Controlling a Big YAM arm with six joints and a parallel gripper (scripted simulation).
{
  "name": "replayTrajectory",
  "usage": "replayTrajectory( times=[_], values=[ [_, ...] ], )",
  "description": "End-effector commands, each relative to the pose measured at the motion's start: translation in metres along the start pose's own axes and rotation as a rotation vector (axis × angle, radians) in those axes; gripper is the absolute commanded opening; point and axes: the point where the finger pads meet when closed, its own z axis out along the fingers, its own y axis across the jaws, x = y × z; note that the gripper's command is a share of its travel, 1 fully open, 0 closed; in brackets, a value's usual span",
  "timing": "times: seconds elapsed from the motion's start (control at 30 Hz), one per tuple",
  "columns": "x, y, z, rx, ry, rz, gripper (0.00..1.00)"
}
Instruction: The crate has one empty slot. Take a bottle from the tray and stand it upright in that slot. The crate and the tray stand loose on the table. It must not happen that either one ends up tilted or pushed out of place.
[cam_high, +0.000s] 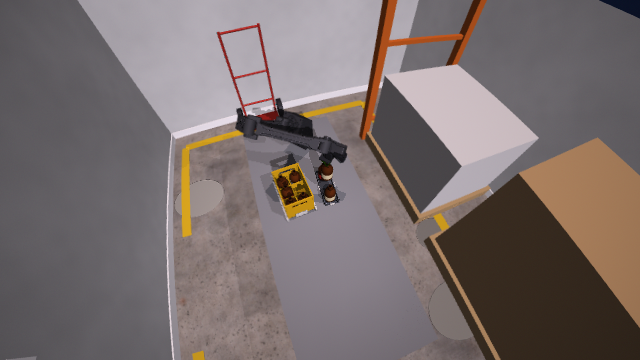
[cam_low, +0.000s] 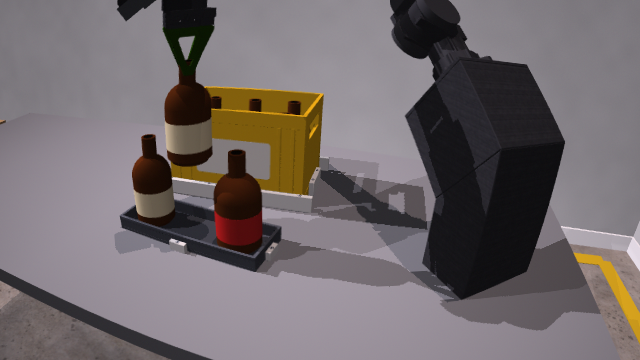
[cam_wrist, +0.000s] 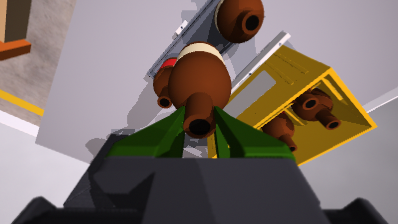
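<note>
Your cream-labelled bottle (cam_low: 188, 125) hung upright by its neck in the closed pincer (cam_low: 187, 65), lifted clear of the tray (cam_low: 200, 240) near one of the counter's long edges. You were mid-transfer; next, I judge, carry it over the yellow crate (cam_low: 280, 135) beside the tray, centre on the empty slot, and lower.

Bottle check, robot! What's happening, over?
Pincer shut on cream-label bottle's neck. Bottle upright, above tray. Not yet over crate. Crate's wall ahead.
</note>
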Motion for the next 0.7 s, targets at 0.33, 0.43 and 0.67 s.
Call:
replayTrajectory(
  times=[0.33, 0.43, 0.67],
  values=[
    [-0.017, -0.01, -0.04, -0.007, -0.059, 0.042, 0.0],
    [-0.017, -0.01, -0.044, -0.007, -0.059, 0.042, 0.0],
    [-0.017, -0.01, -0.051, -0.008, -0.059, 0.042, 0.0]
  ],
)
